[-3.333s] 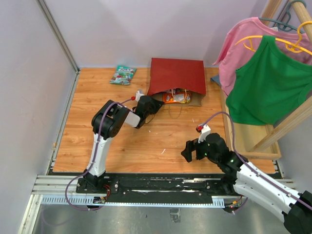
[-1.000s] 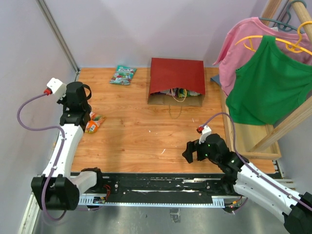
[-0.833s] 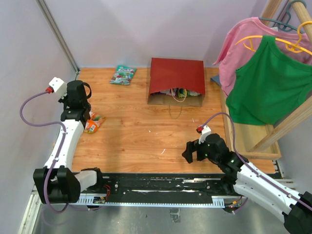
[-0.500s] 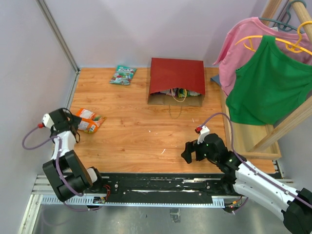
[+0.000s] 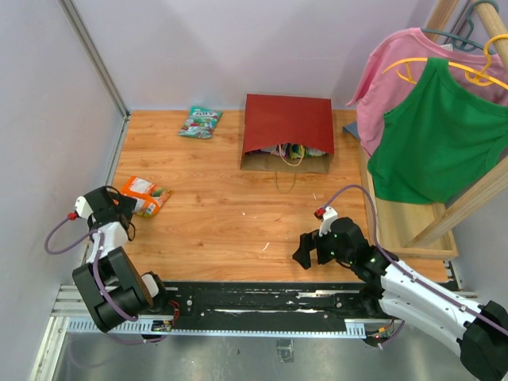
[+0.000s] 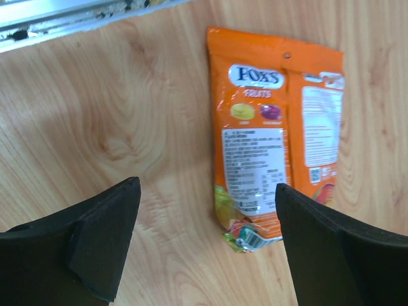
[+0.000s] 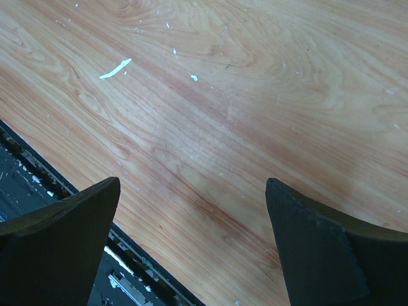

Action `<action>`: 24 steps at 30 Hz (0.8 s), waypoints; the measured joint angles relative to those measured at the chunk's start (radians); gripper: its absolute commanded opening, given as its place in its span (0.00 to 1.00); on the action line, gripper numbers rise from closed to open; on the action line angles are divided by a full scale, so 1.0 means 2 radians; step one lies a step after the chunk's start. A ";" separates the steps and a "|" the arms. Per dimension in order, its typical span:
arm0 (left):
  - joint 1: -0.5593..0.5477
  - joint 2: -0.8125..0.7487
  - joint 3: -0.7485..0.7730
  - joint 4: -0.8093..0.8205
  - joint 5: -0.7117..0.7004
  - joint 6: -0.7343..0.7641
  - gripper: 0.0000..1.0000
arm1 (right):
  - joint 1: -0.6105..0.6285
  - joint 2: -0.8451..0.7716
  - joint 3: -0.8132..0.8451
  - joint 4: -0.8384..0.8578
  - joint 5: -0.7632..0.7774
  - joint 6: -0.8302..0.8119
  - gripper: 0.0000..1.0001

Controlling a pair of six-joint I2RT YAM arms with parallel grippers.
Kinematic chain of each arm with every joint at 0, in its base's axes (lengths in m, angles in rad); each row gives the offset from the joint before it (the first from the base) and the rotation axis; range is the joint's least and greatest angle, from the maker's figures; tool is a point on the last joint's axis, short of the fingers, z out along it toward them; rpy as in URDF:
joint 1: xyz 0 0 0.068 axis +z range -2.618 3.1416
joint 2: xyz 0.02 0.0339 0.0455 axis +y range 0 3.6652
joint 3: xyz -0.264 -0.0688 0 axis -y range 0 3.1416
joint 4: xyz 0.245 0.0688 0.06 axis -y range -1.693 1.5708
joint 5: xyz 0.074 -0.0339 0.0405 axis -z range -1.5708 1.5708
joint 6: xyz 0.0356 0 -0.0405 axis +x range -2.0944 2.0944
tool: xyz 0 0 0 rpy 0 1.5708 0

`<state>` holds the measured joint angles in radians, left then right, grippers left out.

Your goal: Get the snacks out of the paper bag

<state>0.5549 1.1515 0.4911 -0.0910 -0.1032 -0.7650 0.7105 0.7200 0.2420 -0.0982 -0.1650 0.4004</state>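
1. Jaws of your left gripper [image 6: 205, 185] gape empty over the orange packet [image 6: 274, 127], which lies flat well left of the paper bag [image 5: 287, 125]: already out.
2. Your right gripper [image 7: 192, 182], wide open and empty, waits nearer you than the bag.
3. Snacks [image 5: 290, 151] show in the bag's mouth.

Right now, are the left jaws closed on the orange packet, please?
No, the orange packet lies flat on the table, the left jaws wide open.

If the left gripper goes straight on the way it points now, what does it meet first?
Most likely the orange candy packet on the table, just ahead of the open left gripper, though it may partly land on bare wood beside it.
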 measured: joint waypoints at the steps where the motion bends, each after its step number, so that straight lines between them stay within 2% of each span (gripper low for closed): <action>1: 0.000 0.006 -0.004 0.003 0.000 -0.001 0.87 | 0.000 0.000 0.000 0.000 0.000 0.000 0.98; 8: 0.000 0.043 -0.012 0.038 0.000 -0.005 0.74 | 0.000 -0.001 0.000 0.000 0.000 0.000 0.98; 15: 0.000 0.123 0.011 0.119 0.013 -0.013 0.63 | 0.000 0.007 0.000 0.002 0.000 0.001 0.98; 17: 0.000 0.151 0.026 0.140 0.024 -0.013 0.53 | 0.000 0.014 0.000 0.003 0.000 0.001 0.98; 19: 0.000 0.173 0.035 0.159 0.033 -0.014 0.39 | 0.000 0.019 0.000 0.003 0.000 0.001 0.98; 22: 0.001 0.195 0.037 0.182 0.046 -0.012 0.05 | 0.000 0.023 0.000 0.003 0.000 0.001 0.98; 24: 0.002 0.205 0.037 0.193 0.055 -0.015 0.01 | 0.000 0.023 0.000 0.004 0.000 0.001 0.98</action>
<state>0.5579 1.5623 0.5648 0.2958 0.0067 -0.7952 0.7105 0.7650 0.2420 -0.0895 -0.1646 0.4023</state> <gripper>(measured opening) 0.115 0.984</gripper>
